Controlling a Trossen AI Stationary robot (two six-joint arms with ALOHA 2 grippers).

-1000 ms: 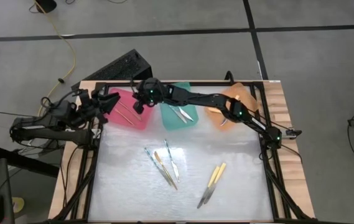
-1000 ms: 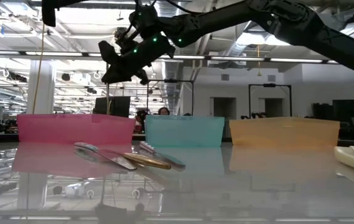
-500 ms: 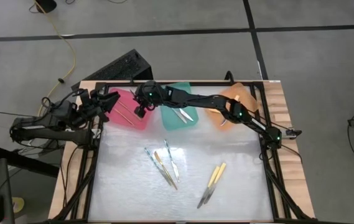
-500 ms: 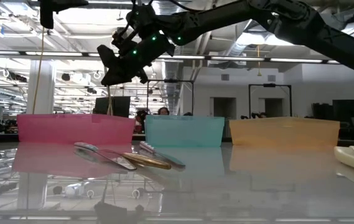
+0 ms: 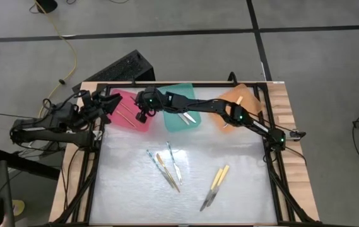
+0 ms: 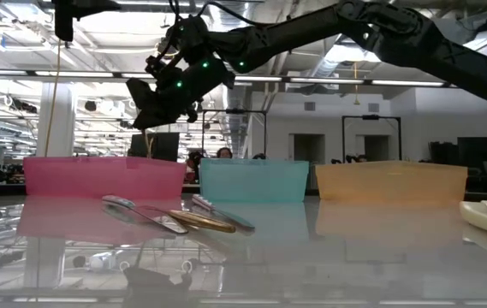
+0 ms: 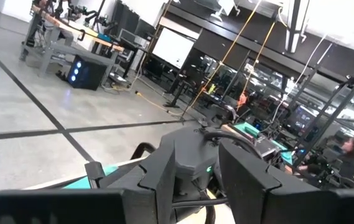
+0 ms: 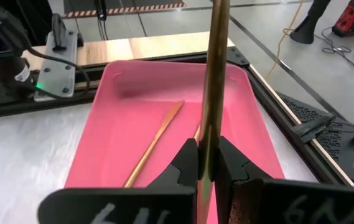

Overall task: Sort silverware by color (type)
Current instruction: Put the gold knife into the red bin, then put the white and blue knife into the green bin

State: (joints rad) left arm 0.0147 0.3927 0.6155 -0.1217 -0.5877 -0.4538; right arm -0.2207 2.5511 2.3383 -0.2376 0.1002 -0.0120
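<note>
Nearest to my right wrist camera, my right gripper (image 8: 206, 167) is closed tight on a slim gold-toned utensil (image 8: 216, 74), which stands upright between my fingers (image 8: 185, 163). Directly beneath it lies the pink tray (image 8: 117, 144), holding a matching utensil (image 8: 156, 142) flat on its floor, with a second one partly hidden behind my grip.

From above, my gripper hangs over the pink tray's (image 5: 121, 98) edge nearest the teal tray (image 5: 171, 119). Loose silverware lies on the table well apart from the pink tray: a cluster of mixed pieces (image 5: 166, 165) and a pair of pale yellow ones (image 5: 214, 185). My left gripper (image 5: 101, 104) waits just beside the pink tray's far side; its fingers stand partly open.

The risk I judge: released from this height and this near the edge, the upright utensil could tip over the wall, bounce out, or fall toward the teal tray. It could also cling to one finger and swing off line.
</note>
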